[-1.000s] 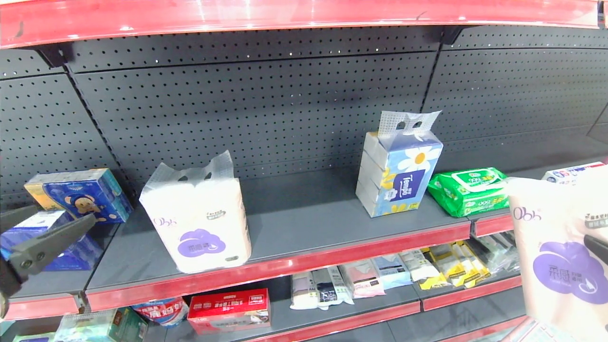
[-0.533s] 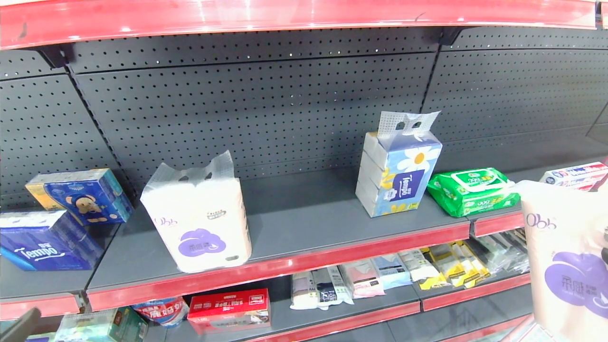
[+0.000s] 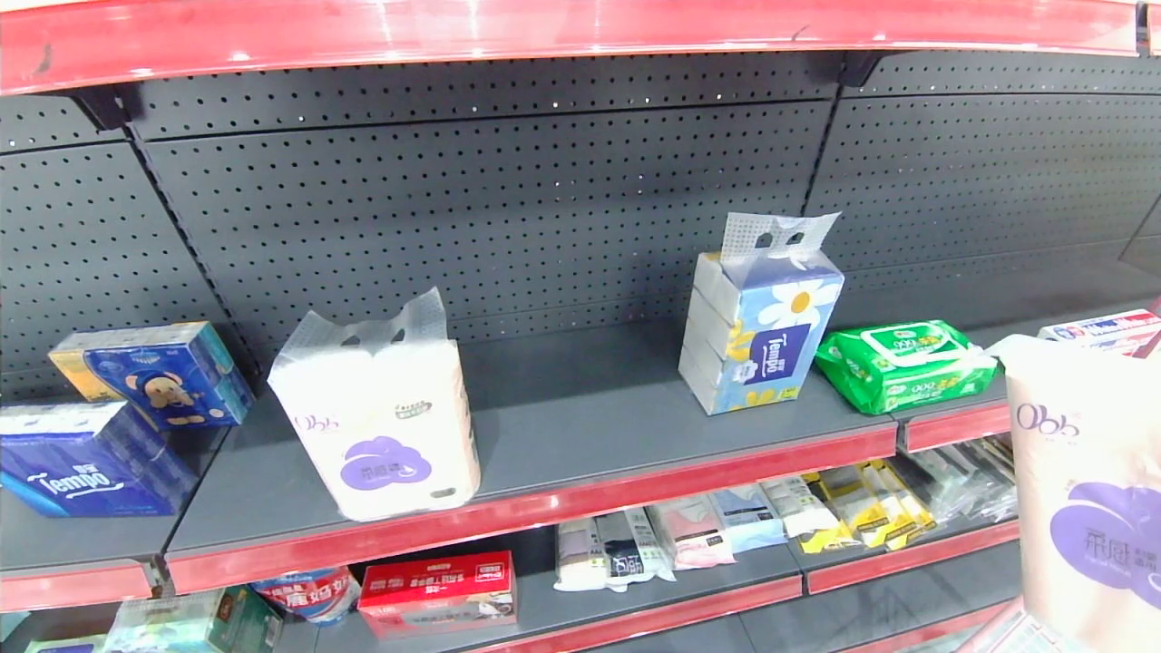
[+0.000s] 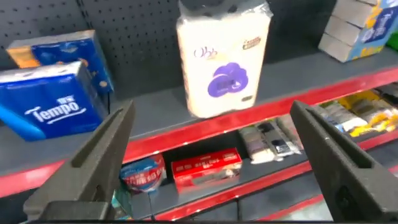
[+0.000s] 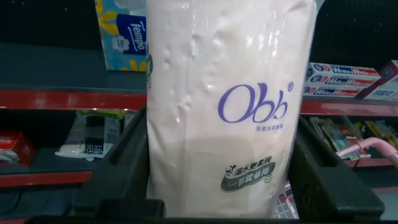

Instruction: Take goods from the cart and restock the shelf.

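Dark perforated panels (image 3: pixel 508 199) back the shelf (image 3: pixel 580 435), whose grey deck and red lip run ahead of both tools. We see the right gripper (image 5: pixel 224 174) pinching the tissue pack (image 5: pixel 230 106) between its two black fingers (image 5: pixel 115 168), one pressed on each broad side, low on the pack. The pack stands upright in that grip, off the shelf and in front of its lip.

We judge the pack light and soft. It looks like paper rolls under thin film that dimples and is probably slick. A hold across the broad sides, nearer the middle of its height, should spread the squeeze and keep it from sliding or tipping. A hard squeeze would dent it, though we see nothing fragile about it.

The left gripper (image 4: pixel 214 155) hangs with its fingers spread wide and nothing between them. Straight beyond that gap a twin pack (image 4: pixel 221 62) stands on the deck near the lip, with its handle flap up. The blue packs (image 4: pixel 46 112) lie farther to that gripper's left.

Ahead of the right gripper the same tier holds a flowered pack (image 3: pixel 762 317) touching the green wipes (image 3: pixel 898 363). Between the flowered pack and the twin pack we see a wide bare stretch of deck, ahead and to the left of the right gripper. The tier below holds a red box (image 3: pixel 435 589) and a row of sachets (image 3: pixel 726 526).
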Robot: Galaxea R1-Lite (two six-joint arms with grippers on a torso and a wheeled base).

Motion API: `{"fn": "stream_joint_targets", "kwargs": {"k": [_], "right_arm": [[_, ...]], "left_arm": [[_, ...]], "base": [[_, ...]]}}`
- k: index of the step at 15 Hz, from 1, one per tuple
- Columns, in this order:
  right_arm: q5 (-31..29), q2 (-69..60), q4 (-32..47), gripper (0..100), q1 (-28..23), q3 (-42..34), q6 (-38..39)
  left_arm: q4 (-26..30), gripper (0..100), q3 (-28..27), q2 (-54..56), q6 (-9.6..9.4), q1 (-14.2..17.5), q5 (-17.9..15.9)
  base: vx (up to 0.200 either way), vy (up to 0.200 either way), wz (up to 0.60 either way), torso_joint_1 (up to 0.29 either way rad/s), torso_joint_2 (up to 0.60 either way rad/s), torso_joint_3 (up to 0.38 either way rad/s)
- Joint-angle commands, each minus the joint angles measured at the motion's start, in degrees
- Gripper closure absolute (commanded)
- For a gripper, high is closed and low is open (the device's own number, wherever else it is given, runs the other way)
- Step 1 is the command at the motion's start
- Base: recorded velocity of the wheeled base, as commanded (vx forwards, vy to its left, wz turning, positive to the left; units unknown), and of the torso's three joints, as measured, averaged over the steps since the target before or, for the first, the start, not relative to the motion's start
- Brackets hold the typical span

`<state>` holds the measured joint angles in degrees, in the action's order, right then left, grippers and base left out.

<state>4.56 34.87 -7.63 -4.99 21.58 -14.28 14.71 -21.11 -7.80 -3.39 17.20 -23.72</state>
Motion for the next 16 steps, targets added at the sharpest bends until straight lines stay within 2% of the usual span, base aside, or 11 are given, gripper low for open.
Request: {"fn": "stream_joint_targets", "kwargs": {"k": [1, 6, 9, 16], "right_arm": [[0.0, -1.0, 0.0, 100, 0.0, 0.0, -0.1], [0.2, -2.8, 0.1, 100, 3.6, 0.0, -3.4], [0.7, -5.3, 0.3, 100, 7.8, -1.5, -4.1], [-0.3, -12.7, 6.0, 100, 7.5, -0.6, -4.1]], "left_arm": [[0.8, 0, 1.4, 3.3, -0.04, 0.6, 0.3], [0.8, 0, 4.6, 4.7, -0.74, 0.7, 0.3], [0.8, 0, 6.5, 6.1, -2.85, 0.7, 0.3], [0.9, 0, 6.9, 6.1, -3.55, 0.7, 0.3]], "base": [[0.0, 0.0, 0.0, 0.0, 0.0, 0.0], [0.0, 0.0, 0.0, 0.0, 0.0, 0.0], [0.0, 0.0, 0.0, 0.0, 0.0, 0.0], [0.0, 0.0, 0.0, 0.0, 0.0, 0.0]]}}
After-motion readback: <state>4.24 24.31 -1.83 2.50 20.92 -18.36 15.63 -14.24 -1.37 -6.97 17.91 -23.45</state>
